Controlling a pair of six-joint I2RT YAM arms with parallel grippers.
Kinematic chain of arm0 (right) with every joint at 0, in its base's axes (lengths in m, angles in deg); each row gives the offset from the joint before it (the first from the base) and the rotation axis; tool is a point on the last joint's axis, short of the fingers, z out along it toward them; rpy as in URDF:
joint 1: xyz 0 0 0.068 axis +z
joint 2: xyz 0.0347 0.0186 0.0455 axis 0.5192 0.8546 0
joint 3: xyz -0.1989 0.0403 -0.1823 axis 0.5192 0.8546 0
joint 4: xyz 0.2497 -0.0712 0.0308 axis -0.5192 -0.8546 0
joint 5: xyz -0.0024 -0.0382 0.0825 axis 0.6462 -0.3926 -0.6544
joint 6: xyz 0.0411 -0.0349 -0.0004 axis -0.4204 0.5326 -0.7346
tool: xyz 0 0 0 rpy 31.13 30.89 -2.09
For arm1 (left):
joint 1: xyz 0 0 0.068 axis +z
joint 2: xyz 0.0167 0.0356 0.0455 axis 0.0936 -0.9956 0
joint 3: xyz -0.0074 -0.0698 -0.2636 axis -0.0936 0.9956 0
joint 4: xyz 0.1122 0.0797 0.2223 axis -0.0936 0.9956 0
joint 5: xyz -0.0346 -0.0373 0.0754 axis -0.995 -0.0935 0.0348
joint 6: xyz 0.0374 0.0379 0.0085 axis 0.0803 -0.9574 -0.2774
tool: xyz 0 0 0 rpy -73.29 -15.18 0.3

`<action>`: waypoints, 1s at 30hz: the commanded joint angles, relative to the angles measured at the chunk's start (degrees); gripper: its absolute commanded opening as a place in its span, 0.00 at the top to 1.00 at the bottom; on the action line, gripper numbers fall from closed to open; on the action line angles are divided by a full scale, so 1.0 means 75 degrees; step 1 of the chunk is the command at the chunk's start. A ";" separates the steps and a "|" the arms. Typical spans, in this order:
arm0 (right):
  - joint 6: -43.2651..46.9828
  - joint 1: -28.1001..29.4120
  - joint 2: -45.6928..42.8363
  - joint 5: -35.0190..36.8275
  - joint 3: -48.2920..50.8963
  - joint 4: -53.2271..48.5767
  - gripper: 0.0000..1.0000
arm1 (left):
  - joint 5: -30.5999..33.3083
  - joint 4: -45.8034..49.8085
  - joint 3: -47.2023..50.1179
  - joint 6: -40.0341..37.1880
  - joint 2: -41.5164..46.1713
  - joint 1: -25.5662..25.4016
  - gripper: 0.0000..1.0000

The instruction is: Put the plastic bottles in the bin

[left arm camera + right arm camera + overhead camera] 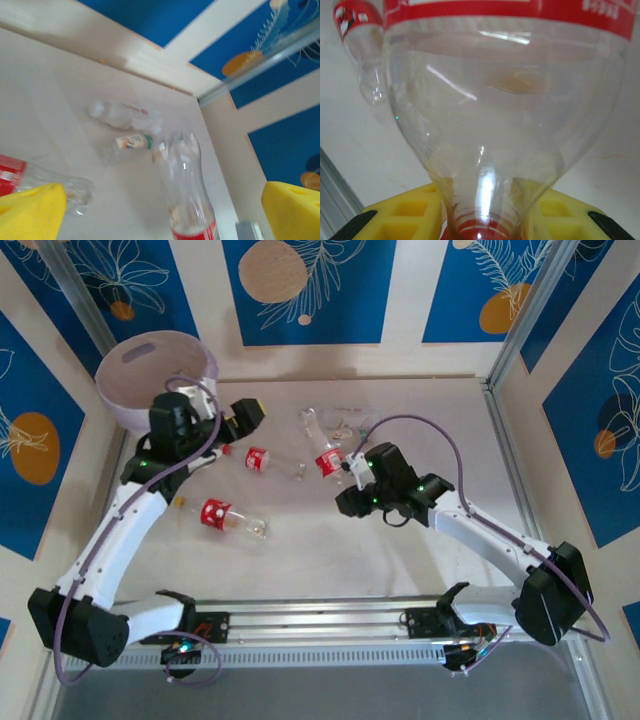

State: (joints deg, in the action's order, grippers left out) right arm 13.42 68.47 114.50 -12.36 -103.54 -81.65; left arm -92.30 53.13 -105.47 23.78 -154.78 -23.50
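Clamped on only the slick neck of a red-labelled bottle [505, 100], the right end effector [487, 216] may drop it short of the bin [118, 405], beside which the left end effector [244, 416] hangs, fingers apart.

A clear, red-labelled bottle [505, 125] stood tilted, its red-capped neck pinched in the right gripper [480, 222]. A second red-labelled bottle [257, 460] lay on its side to that gripper's left, and a third [218, 513] lay nearer the bases. Plain clear bottles [312, 425] lay beyond the right gripper. The lilac-lined bin [118, 400] stood upright just behind the left gripper [238, 425].
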 commanded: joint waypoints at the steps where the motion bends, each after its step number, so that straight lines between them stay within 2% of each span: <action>1: -0.0555 -0.0174 0.0153 -0.0045 -0.0172 0.0795 1.00 | -0.0179 -0.0905 0.0399 0.0678 -0.0452 -0.0589 0.00; 5: -0.0480 -0.0218 0.0475 -0.0063 -0.0373 0.0995 1.00 | -0.0519 -0.2035 0.0583 0.1322 -0.1395 -0.1524 0.00; 8: -0.0438 -0.0214 0.0620 -0.0171 -0.0509 0.1064 1.00 | -0.0773 -0.3042 0.0637 0.1858 -0.2098 -0.1875 0.01; 11: -0.0415 -0.0189 0.0634 -0.0255 -0.0511 0.1219 1.00 | -0.0768 -0.3384 0.0487 0.2056 -0.2624 -0.2116 0.06; 17: -0.0400 -0.0189 0.0725 -0.0396 -0.0534 0.1363 1.00 | -0.0816 -0.3768 0.0377 0.2288 -0.3195 -0.2290 0.21; 23: -0.0424 -0.0213 0.0856 -0.0459 -0.0511 0.1383 1.00 | -0.0723 -0.3678 0.0337 0.2220 -0.3199 -0.2291 0.46; 26: -0.0490 -0.0234 0.0892 -0.0540 -0.0519 0.1381 1.00 | -0.0708 -0.3701 0.0350 0.2235 -0.3241 -0.2298 0.52; 28: -0.0530 -0.0259 0.0859 -0.0579 -0.0502 0.1364 0.90 | -0.0707 -0.3725 0.0360 0.2227 -0.3265 -0.2290 0.53; 30: -0.0542 -0.0320 0.0778 -0.0634 -0.0476 0.1310 0.63 | -0.0696 -0.3713 0.0350 0.2198 -0.3274 -0.2287 0.54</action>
State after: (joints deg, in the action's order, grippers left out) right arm 10.14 66.50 120.47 -14.35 -105.62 -72.54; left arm -97.45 27.63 -101.41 40.33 -178.73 -40.44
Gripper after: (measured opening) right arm 0.345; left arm 0.506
